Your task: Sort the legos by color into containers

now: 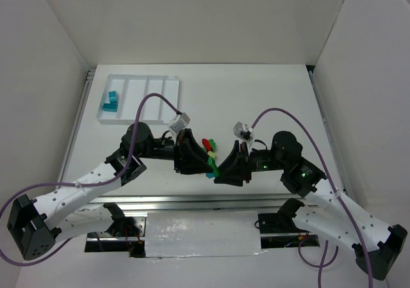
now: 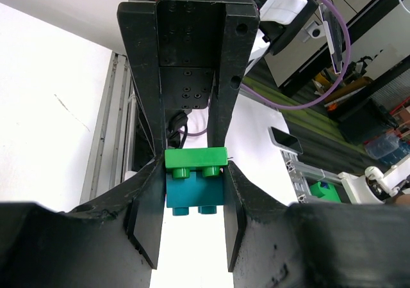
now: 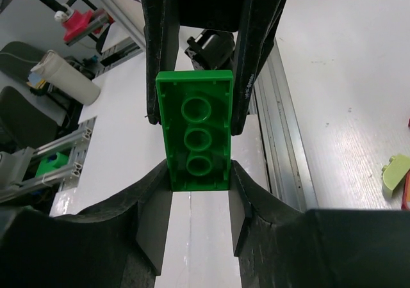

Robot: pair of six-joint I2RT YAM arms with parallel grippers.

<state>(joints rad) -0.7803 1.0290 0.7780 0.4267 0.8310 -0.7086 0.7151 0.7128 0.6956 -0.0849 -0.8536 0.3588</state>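
Bricks (image 2: 195,180) mid-table, green brick (image 3: 195,109) stuck on teal brick (image 2: 195,198) — pinched by left gripper (image 2: 195,173); right gripper (image 3: 198,179) clamps the green's long sides — axis running 12-to-6, left opposite at 12

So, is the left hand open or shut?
Shut: the left hand clamps the teal brick on both sides, below the green brick.

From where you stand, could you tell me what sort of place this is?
Probably a robotics lab's test cell: a left arm and right arm mounted on a white table boxed in by white walls, a compartment tray holding teal bricks, and cluttered workbenches beyond in the left wrist view.
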